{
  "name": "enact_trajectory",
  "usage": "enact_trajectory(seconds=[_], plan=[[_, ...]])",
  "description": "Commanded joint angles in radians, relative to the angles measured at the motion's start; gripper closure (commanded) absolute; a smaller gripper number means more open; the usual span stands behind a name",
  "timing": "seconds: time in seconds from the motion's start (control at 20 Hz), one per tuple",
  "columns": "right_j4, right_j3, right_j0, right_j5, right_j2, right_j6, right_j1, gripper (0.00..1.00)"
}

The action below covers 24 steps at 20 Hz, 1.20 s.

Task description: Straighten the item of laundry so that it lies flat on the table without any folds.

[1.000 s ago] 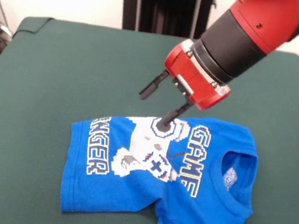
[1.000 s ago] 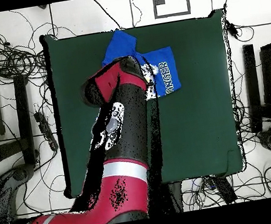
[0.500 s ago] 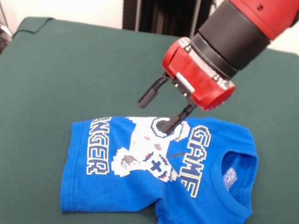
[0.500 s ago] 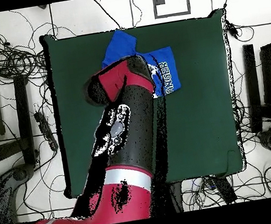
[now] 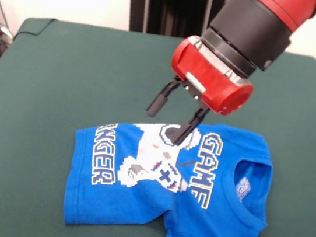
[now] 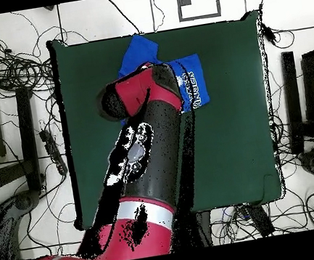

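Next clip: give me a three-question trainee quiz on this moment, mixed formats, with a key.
1. True or false: the end effector is shut on the T-shirt.
2. Multiple choice: the T-shirt's collar points toward the front view's (a) left, (b) right, (c) top.
3. Fill in: the table is covered in dark ___ cloth.

Key:
1. False; it is open, one finger over the print, the other over bare cloth.
2. b
3. green

Soft matt blue cloth shirt (image 5: 165,196) on matt green cloth table (image 5: 64,70); glossy red plastic-looking arm housing (image 5: 213,82).
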Motion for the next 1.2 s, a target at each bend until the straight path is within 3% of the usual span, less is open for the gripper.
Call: enact_trajectory(seconds=[0.05,0.75,1.2], plan=[[0.142,0.013,0.061,0.013,0.054,0.330,0.120,0.00],[0.320,-0.118,0.124,0.068,-0.044,0.356,0.252,0.00],[0.384,-0.109,0.133,0.049,-0.074,0.290,0.267,0.00]])
